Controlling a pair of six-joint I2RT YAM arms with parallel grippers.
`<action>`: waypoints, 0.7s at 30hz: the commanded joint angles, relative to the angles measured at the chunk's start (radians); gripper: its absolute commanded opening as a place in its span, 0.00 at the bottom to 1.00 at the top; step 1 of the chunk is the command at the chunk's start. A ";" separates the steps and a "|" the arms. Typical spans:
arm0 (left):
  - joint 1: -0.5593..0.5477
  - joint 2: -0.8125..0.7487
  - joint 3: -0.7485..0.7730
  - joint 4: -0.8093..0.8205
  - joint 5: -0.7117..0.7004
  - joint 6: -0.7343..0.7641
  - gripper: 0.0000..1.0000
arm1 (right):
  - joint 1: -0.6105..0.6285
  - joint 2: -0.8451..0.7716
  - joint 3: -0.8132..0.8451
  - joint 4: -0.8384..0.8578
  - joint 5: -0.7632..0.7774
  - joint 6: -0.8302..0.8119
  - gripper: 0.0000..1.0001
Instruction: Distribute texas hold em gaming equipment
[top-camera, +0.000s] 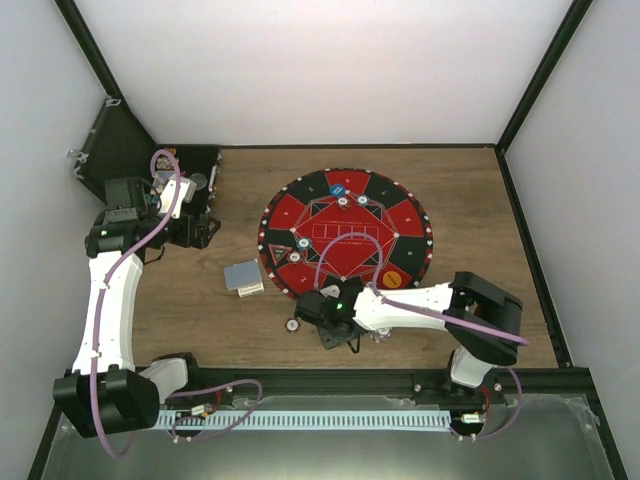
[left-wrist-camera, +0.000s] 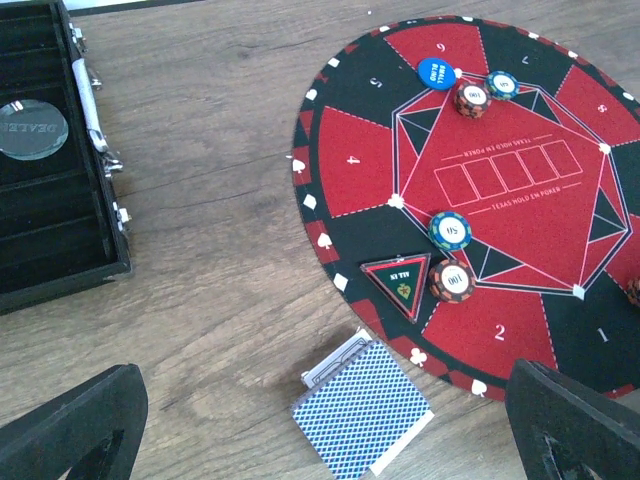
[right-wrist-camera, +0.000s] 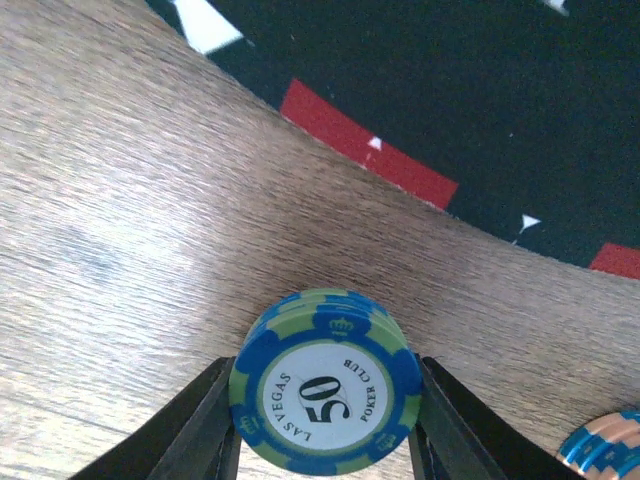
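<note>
Chip (right-wrist-camera: 325, 385): "LAS VEGAS POKER CLUB 50"

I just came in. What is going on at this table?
Poker gear is being laid out. The right end effector has its fingers on both sides of a blue-green 50 chip on the table, off the Texas Hold'em mat; a firm grip is not certain. The left end effector hangs open by the chip case. Several chips sit on the mat, and a card deck lies beside it.

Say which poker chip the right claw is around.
The blue-and-green 50 chip on bare wood beside the mat, between the fingers of the right claw; two other 50 chips lie on the mat.
</note>
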 joint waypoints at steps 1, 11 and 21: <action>0.006 -0.017 -0.004 -0.002 0.034 0.008 1.00 | -0.006 -0.026 0.064 -0.040 0.041 -0.004 0.36; 0.006 -0.011 0.010 -0.008 0.037 0.006 1.00 | -0.148 -0.119 0.082 -0.081 0.089 -0.096 0.33; 0.006 -0.020 0.026 -0.025 0.024 0.010 1.00 | -0.557 -0.118 0.067 0.070 0.074 -0.314 0.32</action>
